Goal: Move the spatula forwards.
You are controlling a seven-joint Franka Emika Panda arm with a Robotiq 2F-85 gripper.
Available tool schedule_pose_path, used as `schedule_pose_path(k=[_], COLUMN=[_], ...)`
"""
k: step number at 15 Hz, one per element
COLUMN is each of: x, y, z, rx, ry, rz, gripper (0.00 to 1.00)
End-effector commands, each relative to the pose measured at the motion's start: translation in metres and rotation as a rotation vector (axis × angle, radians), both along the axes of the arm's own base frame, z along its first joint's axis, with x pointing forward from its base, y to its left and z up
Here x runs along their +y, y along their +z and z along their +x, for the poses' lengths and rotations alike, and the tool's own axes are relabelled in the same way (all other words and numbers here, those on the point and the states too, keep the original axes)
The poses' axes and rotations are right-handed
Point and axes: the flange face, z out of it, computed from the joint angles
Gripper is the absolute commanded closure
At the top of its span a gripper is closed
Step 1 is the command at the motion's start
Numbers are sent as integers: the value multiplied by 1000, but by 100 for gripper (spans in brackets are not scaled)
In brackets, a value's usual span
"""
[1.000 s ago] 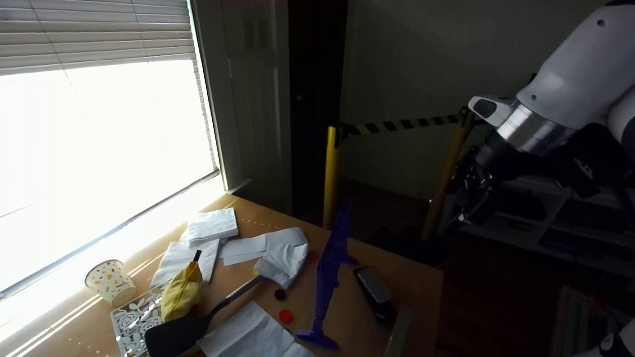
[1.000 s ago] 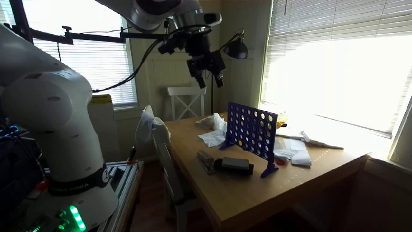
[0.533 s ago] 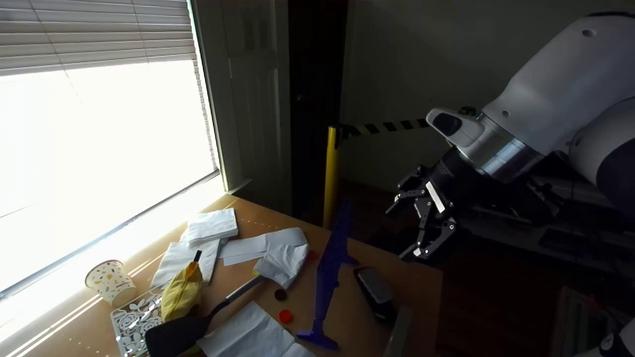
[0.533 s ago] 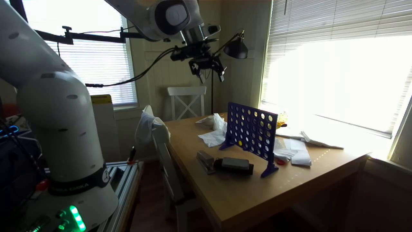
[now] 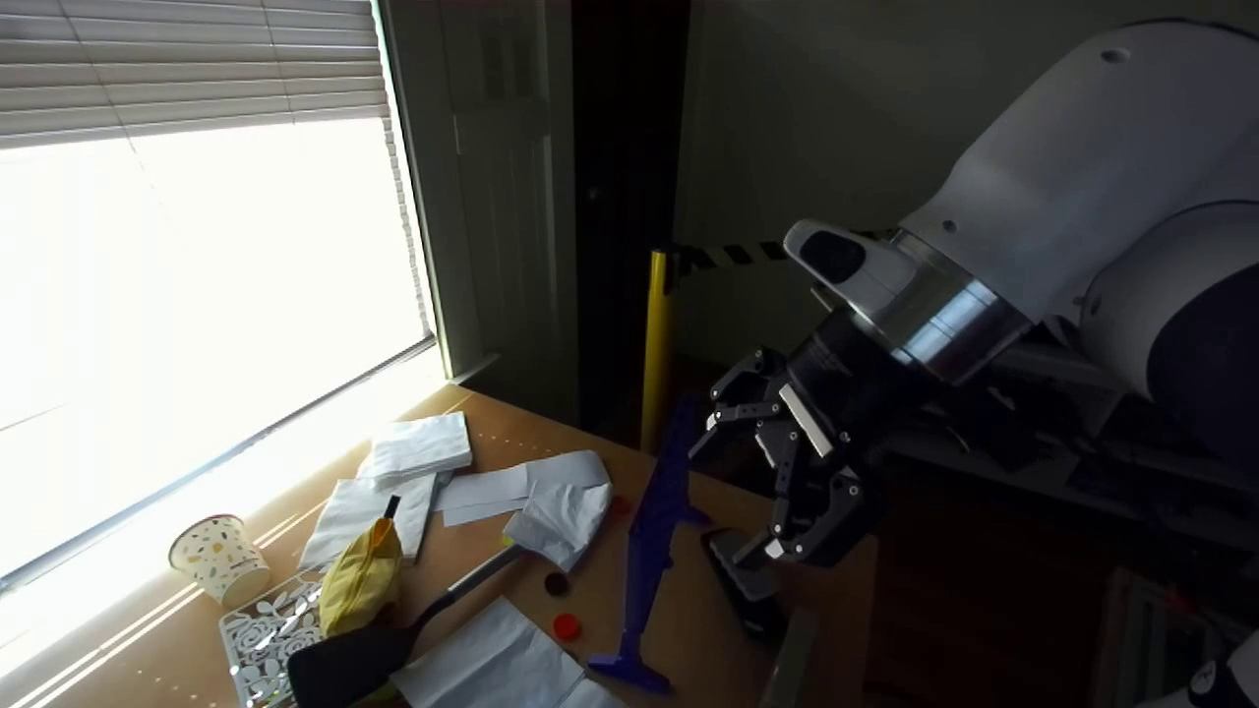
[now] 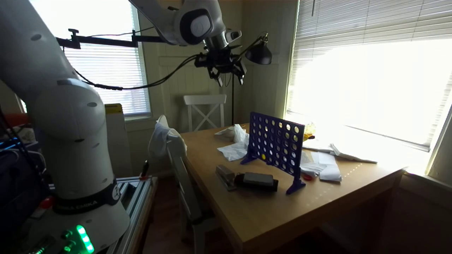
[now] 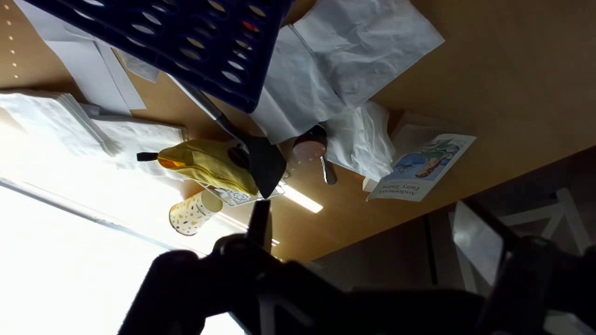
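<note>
The spatula has a black blade (image 5: 354, 664) and a grey handle (image 5: 477, 578) and lies on the table among papers. Its handle end meets a white napkin. In the wrist view the blade (image 7: 266, 165) lies against a yellow pouch (image 7: 209, 165), and part of the handle (image 7: 200, 100) is behind the purple grid. I cannot make out the spatula in the exterior view from the robot's base. My gripper (image 5: 731, 500) is open and empty, high above the table and well apart from the spatula. It also shows in an exterior view (image 6: 231, 82) and in the wrist view (image 7: 363, 208).
A tall purple game grid (image 6: 277, 143) stands on the table between gripper and spatula. A black-and-grey case (image 6: 256, 180) and a stapler (image 6: 226, 176) lie beside it. A paper cup (image 5: 220, 560), napkins (image 5: 418, 450) and a book (image 7: 421, 167) also lie there. A lamp (image 6: 259, 53) stands behind.
The arm has reached forward, bringing the gripper closer to the purple grid. The gripper has also turned on the way. It stays open; the table objects have not moved.
</note>
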Motion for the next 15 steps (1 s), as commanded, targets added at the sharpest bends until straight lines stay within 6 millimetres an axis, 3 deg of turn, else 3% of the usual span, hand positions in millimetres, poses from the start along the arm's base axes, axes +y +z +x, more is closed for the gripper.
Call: schedule_pose_path(k=[1, 6, 12, 15], x=[0, 0, 37, 66], y=[0, 0, -63, -75], z=[1, 1, 39, 63], rx=[0, -1, 120, 117], ry=[-1, 1, 73, 160], rz=[-1, -1, -51, -111], gripper=[0, 0, 0, 0])
